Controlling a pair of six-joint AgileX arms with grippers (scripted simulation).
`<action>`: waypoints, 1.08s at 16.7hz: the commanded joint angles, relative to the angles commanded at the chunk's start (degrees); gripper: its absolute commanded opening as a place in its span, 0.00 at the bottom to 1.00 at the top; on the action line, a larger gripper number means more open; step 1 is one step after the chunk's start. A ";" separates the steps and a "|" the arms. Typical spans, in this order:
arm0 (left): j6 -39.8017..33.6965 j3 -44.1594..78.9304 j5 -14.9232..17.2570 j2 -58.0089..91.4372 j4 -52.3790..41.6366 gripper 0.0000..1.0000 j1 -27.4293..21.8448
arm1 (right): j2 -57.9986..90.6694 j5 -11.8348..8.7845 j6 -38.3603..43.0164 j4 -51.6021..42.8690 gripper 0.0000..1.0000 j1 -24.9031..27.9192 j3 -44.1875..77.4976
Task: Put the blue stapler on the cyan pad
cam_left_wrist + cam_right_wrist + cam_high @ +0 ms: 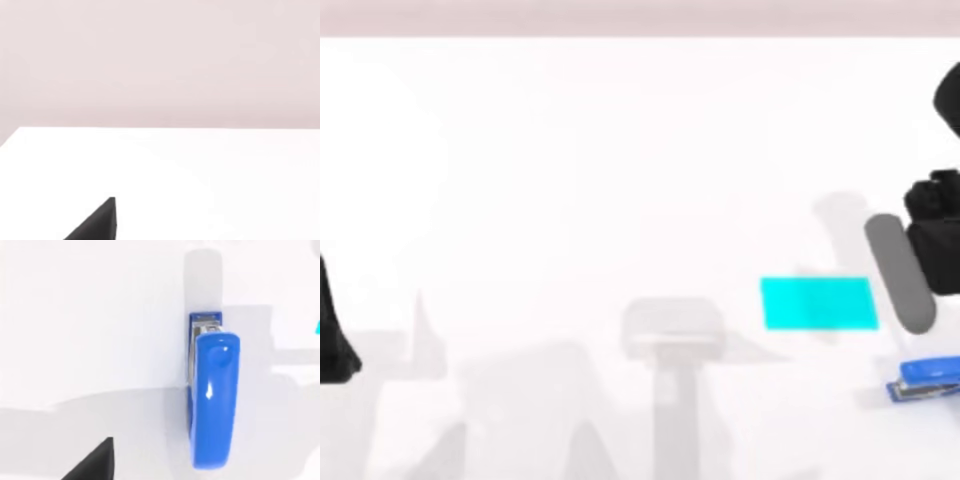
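The blue stapler [927, 378] lies on the white table at the right edge of the top view, just in front of and to the right of the cyan pad [818, 303]. My right gripper [932, 225] hangs above the table behind both. In the right wrist view the stapler [214, 400] lies lengthwise ahead, untouched. One dark finger [100, 464] shows, with bare table beside it, and a sliver of the pad [317, 327] at the picture's edge. My left gripper [335, 335] stays parked at the table's left edge, one finger [100, 222] showing, holding nothing.
A grey rounded bar [900, 272] slants between the right arm and the pad's right end. Pale grey shadows cross the front of the table. The table's far edge [160, 128] meets a pinkish wall.
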 joint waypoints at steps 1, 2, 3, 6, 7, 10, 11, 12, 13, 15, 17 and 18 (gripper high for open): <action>0.00 0.00 0.00 0.00 0.00 1.00 0.00 | 1.13 0.03 -1.12 -1.04 1.00 0.27 0.79; 0.00 0.00 0.00 0.00 0.00 1.00 0.00 | 1.64 0.04 -1.63 -1.52 1.00 0.39 1.13; 0.00 0.00 0.00 0.00 0.00 1.00 0.00 | 1.64 0.04 -1.63 -1.52 1.00 0.39 1.13; 0.00 0.00 0.00 0.00 0.00 1.00 0.00 | 1.45 0.03 -1.55 -1.36 1.00 0.11 0.94; 0.00 0.00 0.00 0.00 0.00 1.00 0.00 | 1.52 0.03 -1.56 -1.21 1.00 0.13 0.81; 0.00 0.00 0.00 0.00 0.00 1.00 0.00 | 2.89 0.04 -1.55 2.68 1.00 0.41 -1.99; 0.00 0.00 0.00 0.00 0.00 1.00 0.00 | 3.69 0.05 -1.50 5.07 1.00 0.48 -3.51; 0.00 0.00 0.00 0.00 0.00 1.00 0.00 | 4.61 0.05 -1.41 7.83 1.00 0.54 -5.22; 0.00 0.00 0.00 0.00 0.00 1.00 0.00 | 5.60 0.05 -1.32 10.78 1.00 0.60 -7.03; 0.00 0.00 0.00 0.00 0.00 1.00 0.00 | 7.58 0.05 -1.17 16.48 1.00 0.72 -10.60; 0.00 0.00 0.00 0.00 0.00 1.00 0.00 | 9.07 0.05 -1.06 20.64 1.00 0.83 -13.37; 0.00 0.00 0.00 0.00 0.00 1.00 0.00 | 9.54 0.05 -1.04 21.81 1.00 0.86 -14.22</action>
